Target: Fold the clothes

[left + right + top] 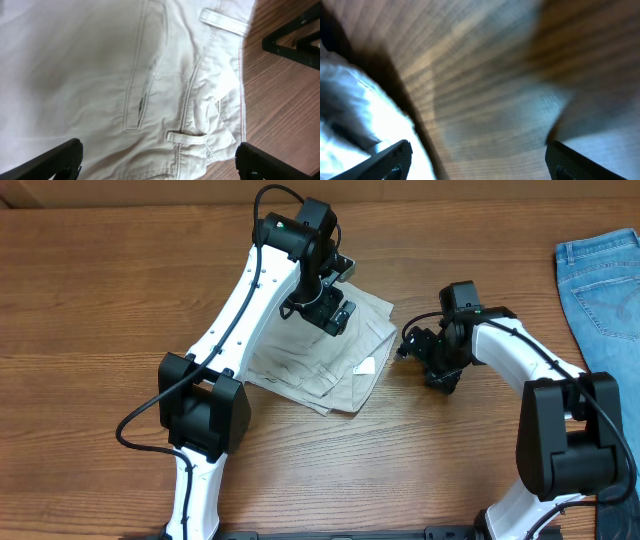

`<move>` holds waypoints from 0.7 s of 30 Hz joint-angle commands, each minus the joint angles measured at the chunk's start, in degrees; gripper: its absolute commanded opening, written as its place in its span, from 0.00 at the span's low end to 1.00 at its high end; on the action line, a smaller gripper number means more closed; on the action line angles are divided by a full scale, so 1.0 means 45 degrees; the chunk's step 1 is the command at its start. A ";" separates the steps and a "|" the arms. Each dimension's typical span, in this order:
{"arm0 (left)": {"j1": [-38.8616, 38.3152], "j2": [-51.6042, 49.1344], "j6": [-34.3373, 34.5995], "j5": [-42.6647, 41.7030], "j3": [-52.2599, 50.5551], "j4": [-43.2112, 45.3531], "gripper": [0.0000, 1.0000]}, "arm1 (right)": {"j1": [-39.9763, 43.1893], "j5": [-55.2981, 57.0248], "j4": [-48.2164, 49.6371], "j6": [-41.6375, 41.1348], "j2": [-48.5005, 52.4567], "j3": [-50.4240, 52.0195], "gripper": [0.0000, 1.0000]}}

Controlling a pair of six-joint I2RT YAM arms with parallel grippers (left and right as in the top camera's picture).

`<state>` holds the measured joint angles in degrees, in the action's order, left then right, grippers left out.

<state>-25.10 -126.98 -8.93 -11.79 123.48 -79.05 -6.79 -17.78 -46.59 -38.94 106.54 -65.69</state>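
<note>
The light beige shorts [330,355] lie folded into a small bundle at the middle of the wooden table. My left gripper [333,313] hangs open well above their far part. In the left wrist view the shorts [100,75] fill most of the frame, with a back pocket, a seam and belt loops showing, and the open fingers [159,162] stand wide apart with nothing between them. My right gripper [428,355] is open beside the shorts' right edge, low over bare wood. The right wrist view is blurred; its fingers [477,162] are apart over wood, with pale cloth [350,120] at the left.
A pair of blue jeans [605,280] lies at the table's far right edge. The left arm reaches across the shorts from the front left. The right arm's base stands at the front right.
</note>
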 commanded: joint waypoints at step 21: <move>0.3798 0.0155 0.0262 -0.1486 -0.1617 -0.0165 0.19 | -0.0801 -0.3599 -0.1248 0.2909 0.0049 -0.3866 0.51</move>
<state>-7.07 -126.98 -7.49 -14.74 120.27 -81.03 -9.10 -31.51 -53.45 -25.61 106.89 -84.31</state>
